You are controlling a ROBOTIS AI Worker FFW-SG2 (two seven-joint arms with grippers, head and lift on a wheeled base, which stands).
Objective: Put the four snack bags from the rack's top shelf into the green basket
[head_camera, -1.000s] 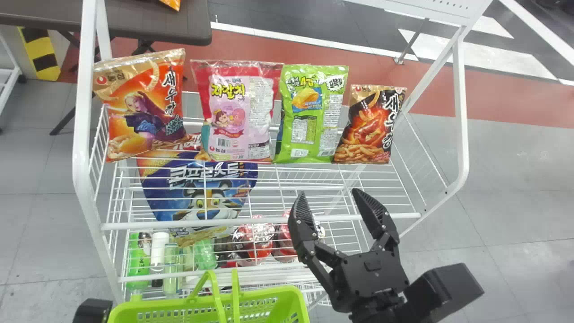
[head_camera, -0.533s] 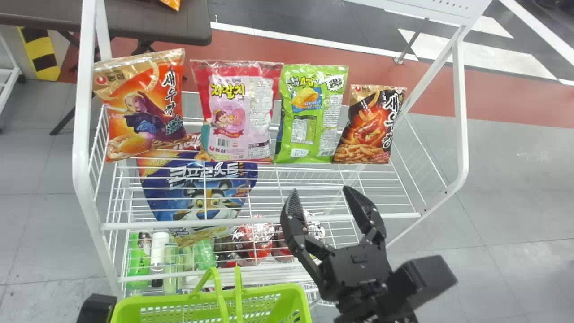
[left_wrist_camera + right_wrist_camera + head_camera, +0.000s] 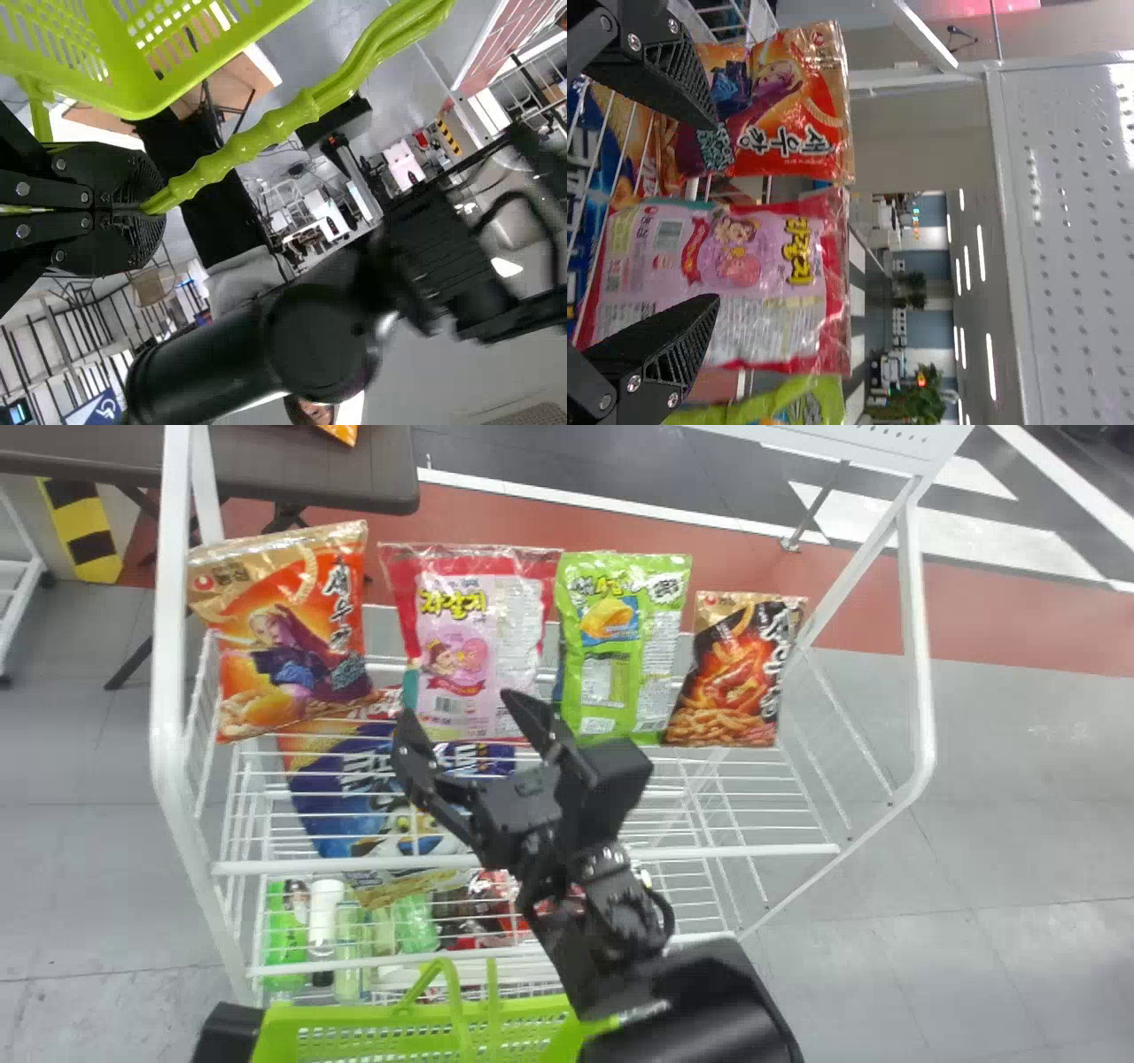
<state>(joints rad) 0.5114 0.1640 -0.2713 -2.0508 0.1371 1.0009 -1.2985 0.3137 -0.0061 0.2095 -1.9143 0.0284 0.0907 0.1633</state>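
snack bag (image 3: 469,638), pink: stood on top shelf (image 3: 726,853), probably light, crushable, best pinched gently at its sides; right gripper (image 3: 457,707) hung open before it, left gripper (image 3: 152,211) clasped basket handle (image 3: 266,142).

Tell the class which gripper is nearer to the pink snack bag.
Right. The right gripper hovers open, close in front of the pink snack bag; the left gripper is farther off, holding the green basket's handle.
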